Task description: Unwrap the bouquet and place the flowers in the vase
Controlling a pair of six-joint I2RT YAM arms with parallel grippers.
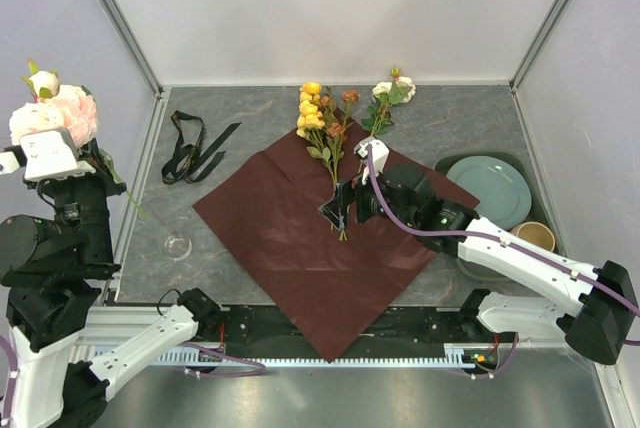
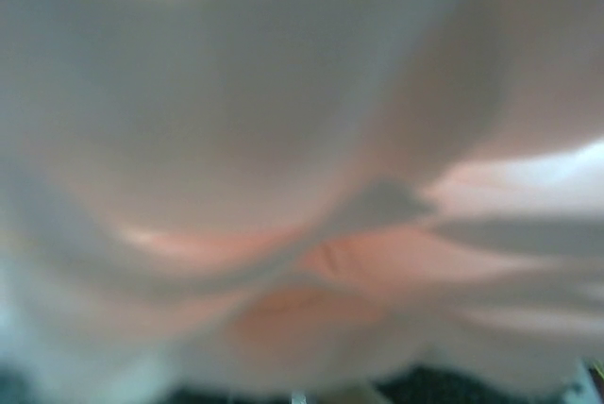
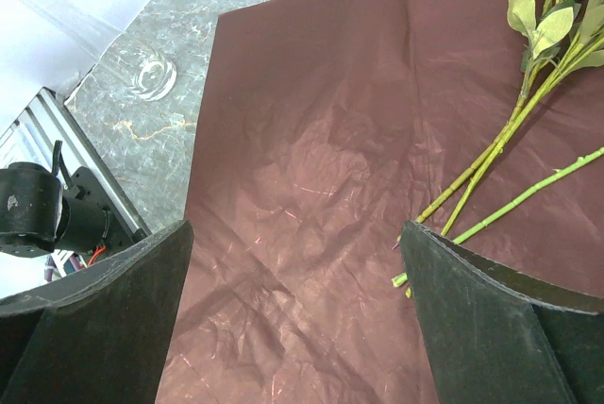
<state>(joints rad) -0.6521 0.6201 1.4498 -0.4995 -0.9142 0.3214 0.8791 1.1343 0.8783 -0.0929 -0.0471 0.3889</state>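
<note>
Flowers (image 1: 325, 133) lie on the maroon paper (image 1: 270, 248), stems running from the far side toward the right gripper (image 1: 345, 206), its jaws spread wide; left gripper (image 1: 62, 148) clamps pink roses (image 1: 65, 108) aloft.

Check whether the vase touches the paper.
Apart. The right wrist view shows a strip of bare table between the vase and the left edge of the paper.

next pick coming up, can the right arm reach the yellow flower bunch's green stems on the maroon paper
Probably yes: the open right gripper hovers beside the green stems on the creased maroon paper, with nothing covering them.
</note>
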